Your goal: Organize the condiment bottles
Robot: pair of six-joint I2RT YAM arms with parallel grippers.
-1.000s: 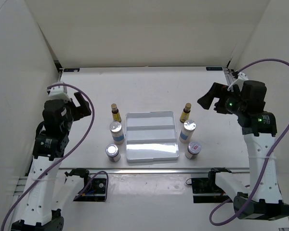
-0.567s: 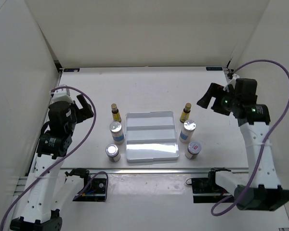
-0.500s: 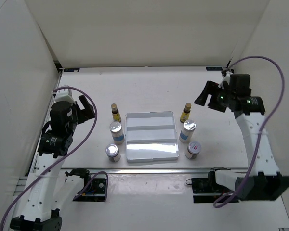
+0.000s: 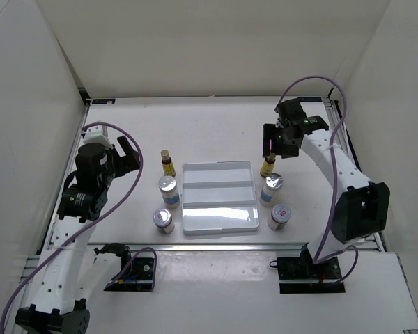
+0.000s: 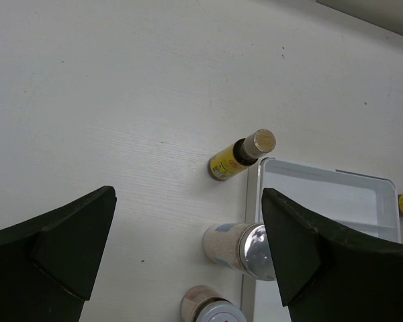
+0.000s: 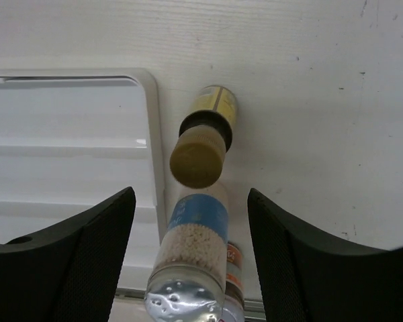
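R tool (image 6: 190,201) released, jaws apart over amber btl (image 6: 205,134) at 2 o'clock of tray (image 6: 152,134). L tool (image 5: 188,201) released above desk (image 5: 121,87).

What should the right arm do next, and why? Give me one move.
Probably lower the right tool straight down over the amber bottle beside the tray, then close. In the wrist view its jaws stand on either side of the bottle with gaps on both sides. It looks lined up, but seems to sit above the bottle and has no grip on it yet.
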